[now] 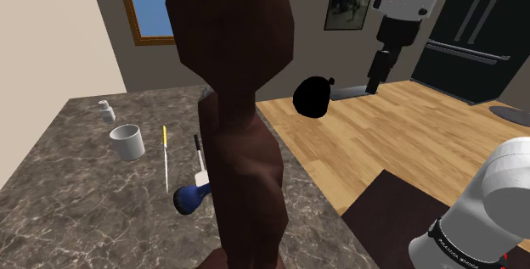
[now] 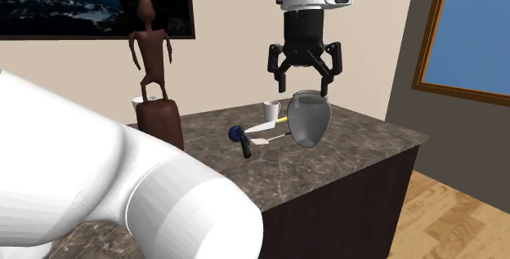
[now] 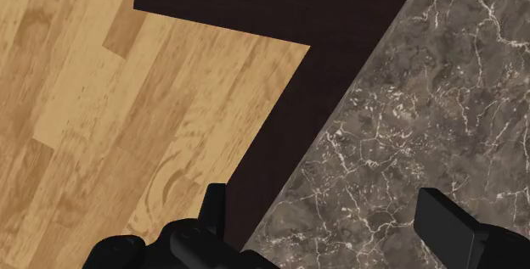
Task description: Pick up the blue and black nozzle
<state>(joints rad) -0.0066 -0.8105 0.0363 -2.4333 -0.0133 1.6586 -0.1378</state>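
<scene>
Big brown carved figure [image 1: 233,123] sits right up close in the shoulder view, and the blue and black nozzle [image 1: 188,198] lies on the marble table [image 1: 68,174] just beside its base, on that view's left, white cup [image 1: 127,142] farther back. My end effector [image 2: 304,73] hangs above the table's edge, fingers [image 3: 446,225] wide apart, holding nothing.

The tool [image 2: 302,81] hangs spread wide above the table's edge, and the blue and black nozzle [image 2: 242,140] lies near the grey vase.

Tall brown statue [image 1: 238,98] close beside nozzle [image 1: 190,197]
</scene>
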